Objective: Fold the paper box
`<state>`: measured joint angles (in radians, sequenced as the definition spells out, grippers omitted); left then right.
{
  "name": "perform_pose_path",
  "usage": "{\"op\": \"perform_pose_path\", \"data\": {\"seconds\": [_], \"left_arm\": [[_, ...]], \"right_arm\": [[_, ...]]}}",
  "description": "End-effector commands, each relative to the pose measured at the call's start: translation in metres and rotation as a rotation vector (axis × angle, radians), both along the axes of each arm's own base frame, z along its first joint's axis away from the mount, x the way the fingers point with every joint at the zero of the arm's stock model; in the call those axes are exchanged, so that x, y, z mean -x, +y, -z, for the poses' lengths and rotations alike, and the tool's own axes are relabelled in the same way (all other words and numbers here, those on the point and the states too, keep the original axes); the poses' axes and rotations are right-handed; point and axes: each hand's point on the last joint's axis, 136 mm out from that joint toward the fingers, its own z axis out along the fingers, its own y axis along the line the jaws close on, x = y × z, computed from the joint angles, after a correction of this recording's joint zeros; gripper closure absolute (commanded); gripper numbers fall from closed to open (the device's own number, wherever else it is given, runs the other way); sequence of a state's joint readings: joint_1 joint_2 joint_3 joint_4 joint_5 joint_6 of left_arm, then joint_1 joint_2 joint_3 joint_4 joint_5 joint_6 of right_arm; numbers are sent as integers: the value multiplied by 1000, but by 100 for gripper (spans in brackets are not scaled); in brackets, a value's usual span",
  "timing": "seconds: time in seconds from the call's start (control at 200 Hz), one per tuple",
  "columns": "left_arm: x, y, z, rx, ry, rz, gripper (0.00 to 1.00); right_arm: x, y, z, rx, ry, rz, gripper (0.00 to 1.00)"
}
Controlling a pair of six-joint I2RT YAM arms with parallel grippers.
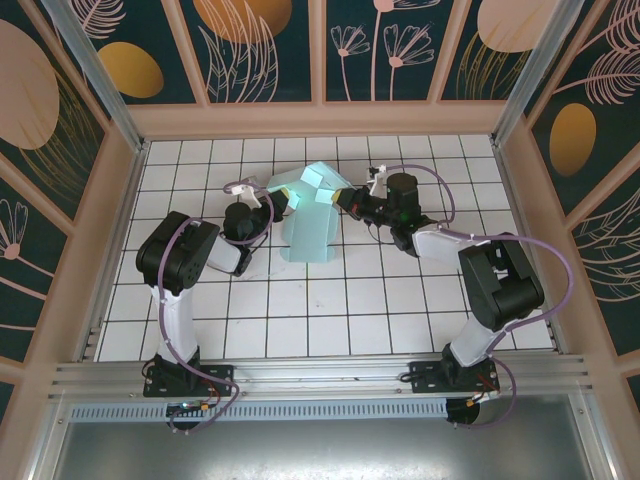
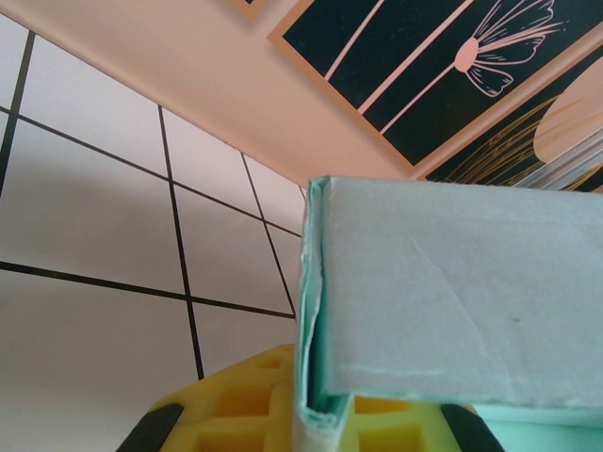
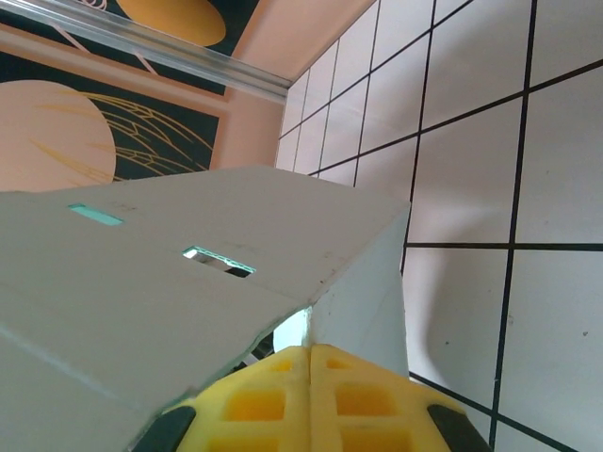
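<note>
On the white tiled table (image 1: 330, 320), the paper box (image 1: 310, 228) stands half-folded, mint.

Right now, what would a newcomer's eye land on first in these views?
The pale mint paper box, half folded and standing up from the white tiled table between the two arms. The left gripper pinches it from one side, yellow fingers shut on its card edge; the right gripper is shut empty at the other side.

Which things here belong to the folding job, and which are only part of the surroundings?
Belong to the job:
- paper box, partly folded
- left gripper, shut on its left side
- right gripper, shut empty at its right flap

Only surroundings:
- tiled table
- flower-painted walls
- metal rail
</note>
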<state>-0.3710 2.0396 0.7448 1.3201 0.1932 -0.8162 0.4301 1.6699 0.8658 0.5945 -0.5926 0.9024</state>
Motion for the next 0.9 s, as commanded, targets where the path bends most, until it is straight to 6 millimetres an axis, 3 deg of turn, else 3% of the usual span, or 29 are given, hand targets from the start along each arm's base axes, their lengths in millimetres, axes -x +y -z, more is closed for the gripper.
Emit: {"op": "perform_pose_path", "data": {"seconds": [0.0, 0.075, 0.185, 0.4, 0.495, 0.611, 0.891], "left_arm": [[4, -11, -25, 57, -67, 45, 100], [3, -11, -22, 62, -47, 39, 100], [1, -10, -19, 60, -33, 33, 100], [0, -11, -17, 52, -19, 36, 100], [1, -16, -18, 41, -27, 65, 100], [5, -25, -22, 21, -59, 126, 100], [11, -32, -27, 2, -90, 180, 100]], "right_arm": [[3, 0, -4, 18, -40, 2, 79], [3, -9, -13, 33, -86, 28, 62], [7, -28, -28, 44, -156, 67, 51], [16, -77, -60, 76, -306, 168, 43], [13, -92, -70, 109, -340, 203, 44], [1, -89, -77, 153, -358, 170, 46], [-27, -56, -74, 190, -382, 12, 52]]}}
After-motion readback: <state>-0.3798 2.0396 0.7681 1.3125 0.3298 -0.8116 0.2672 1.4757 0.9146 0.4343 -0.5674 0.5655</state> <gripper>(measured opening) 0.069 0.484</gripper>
